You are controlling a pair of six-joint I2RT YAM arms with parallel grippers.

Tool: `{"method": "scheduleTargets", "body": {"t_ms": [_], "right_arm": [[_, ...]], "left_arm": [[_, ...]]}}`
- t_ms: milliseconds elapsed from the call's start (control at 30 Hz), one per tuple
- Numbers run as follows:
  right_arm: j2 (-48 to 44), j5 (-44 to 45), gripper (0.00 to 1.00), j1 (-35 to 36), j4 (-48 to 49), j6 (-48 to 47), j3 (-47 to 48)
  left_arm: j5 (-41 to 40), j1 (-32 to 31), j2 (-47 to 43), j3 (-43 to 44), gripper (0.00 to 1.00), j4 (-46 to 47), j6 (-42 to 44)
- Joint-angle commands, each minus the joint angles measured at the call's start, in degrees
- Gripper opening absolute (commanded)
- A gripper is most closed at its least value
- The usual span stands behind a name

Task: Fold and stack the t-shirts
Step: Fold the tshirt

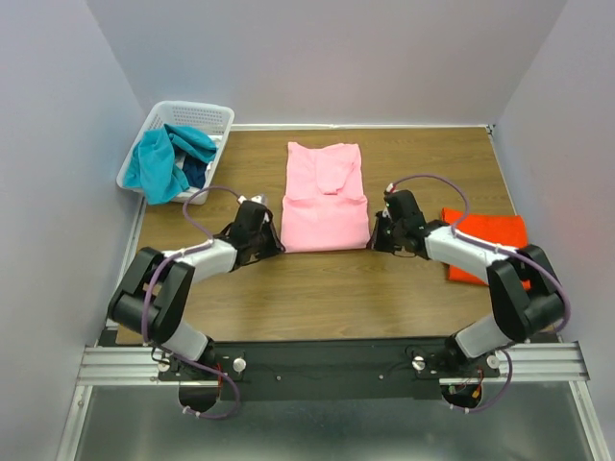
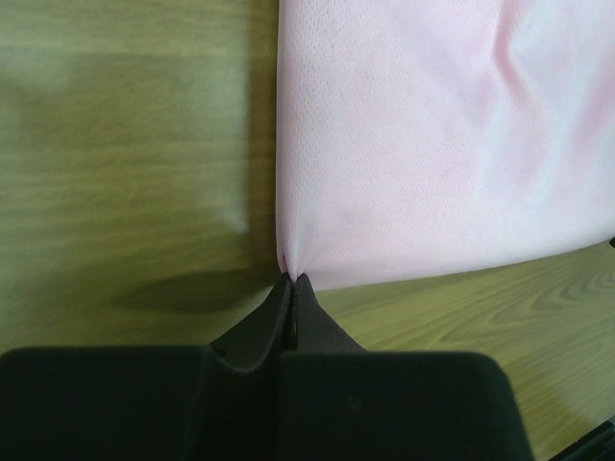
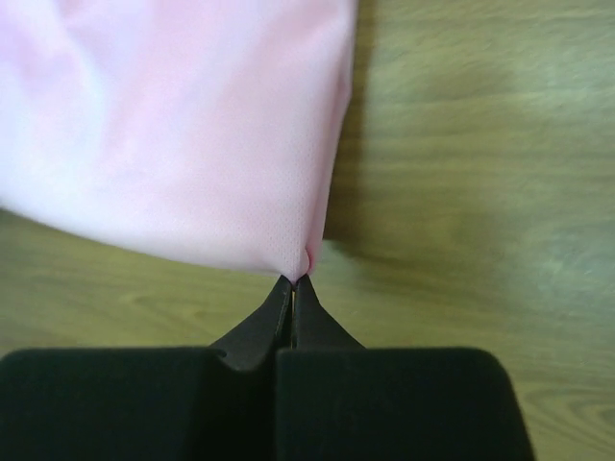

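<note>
Pink knit cloth, thin and finely meshed, makes up the short-sleeved t-shirt (image 1: 324,197) that lies flat at the middle of the brown wood-grain tabletop (image 1: 327,288). It is already narrowed to a tall rectangle, with a sleeve turned in over its far end. It looks light and wholly limp. It should sag between any two held points, crease wherever it is bent, and slide readily over smooth wood. The sensible hold is the pair of near corners, so that the fold lifts as one straight edge, and both are taken. The left gripper (image 2: 293,280) has its black fingers (image 2: 269,327) pressed together on the near left corner, with cloth puckering into the tips. The right gripper (image 3: 292,280) pinches the near right corner the same way. A pinch so close to the edge could slip if pulled hard, I judge.

That tabletop is flat and faintly glossy. A folded bright orange t-shirt (image 1: 485,240) rests at its right edge, apart from the pink one. A white plastic basket (image 1: 192,110) at the far left corner holds a teal garment (image 1: 163,163), which spills over its rim, and a dark blue garment (image 1: 195,173). Pale grey walls (image 1: 58,144) close three sides.
</note>
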Motion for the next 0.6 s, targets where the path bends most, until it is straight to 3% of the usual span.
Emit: {"method": "scheduleTargets", "body": {"t_ms": [0,200,367,567], "right_arm": [[-6.78,-7.12,0.01,0.30,-3.39,0.16,-3.84],[-17.52,-16.35,0.01,1.53,-11.91,1.57,-6.49],[-26.22,-22.16,0.01,1.71,-19.91,1.84,-3.51],[-30.01,-24.38,0.01,1.71,-23.70,3.07,0.88]], "left_arm": [[-3.66,-0.14,-7.88,-3.97,0.00,-3.76,1.07],[-5.25,-0.75,-22.63,-9.07,0.00,-9.82,-0.42],[-6.56,-1.02,-36.70,-8.37,0.00,-17.12,-2.27],[-9.20,-1.02,-45.78,-5.74,0.00,-21.52,-3.77]]}}
